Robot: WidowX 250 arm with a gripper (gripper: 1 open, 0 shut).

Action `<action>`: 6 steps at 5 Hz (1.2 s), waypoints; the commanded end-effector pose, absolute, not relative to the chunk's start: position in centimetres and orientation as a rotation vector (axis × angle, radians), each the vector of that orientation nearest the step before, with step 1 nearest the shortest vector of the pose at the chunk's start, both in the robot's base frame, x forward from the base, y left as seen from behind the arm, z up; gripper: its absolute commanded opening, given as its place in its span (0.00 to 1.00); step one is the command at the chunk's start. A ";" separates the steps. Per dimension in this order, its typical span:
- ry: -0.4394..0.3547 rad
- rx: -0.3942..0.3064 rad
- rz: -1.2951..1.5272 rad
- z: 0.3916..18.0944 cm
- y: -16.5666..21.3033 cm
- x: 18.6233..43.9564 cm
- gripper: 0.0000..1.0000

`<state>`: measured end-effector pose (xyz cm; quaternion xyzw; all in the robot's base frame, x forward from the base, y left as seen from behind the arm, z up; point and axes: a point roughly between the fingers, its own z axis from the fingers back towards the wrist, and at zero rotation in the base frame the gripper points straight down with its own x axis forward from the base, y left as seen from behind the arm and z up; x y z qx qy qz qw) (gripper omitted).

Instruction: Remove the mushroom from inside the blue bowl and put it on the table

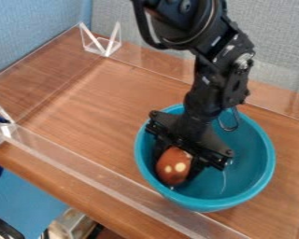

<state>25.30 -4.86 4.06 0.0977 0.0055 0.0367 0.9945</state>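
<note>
Now the tool (pixel 181 160) is closed tight on the mushroom (pixel 176 165) inside the blue bowl (pixel 246 177), ready for lifting to the desk (pixel 90 89).

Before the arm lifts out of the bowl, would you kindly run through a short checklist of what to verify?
1. Gripper down inside the large teal-blue plastic bowl: ok.
2. Fingers closed on the small toy mushroom with the reddish-brown cap: ok; they look shut against it, though the contact itself is partly hidden.
3. Mushroom off the bowl floor: cannot tell; it sits low inside.
4. Bare reddish-brown wooden tabletop beside the bowl for the drop: ok.
5. Bowl wholly on the table, inside the low clear acrylic wall: ok.
6. Bowl will stay put during the lift: cannot tell.
</note>
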 end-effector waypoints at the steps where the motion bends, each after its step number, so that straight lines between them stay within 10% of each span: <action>1: -0.048 0.173 0.114 5.7 -4.5 26.4 0.00; 6: -0.083 0.138 0.180 7.6 -4.0 26.6 0.00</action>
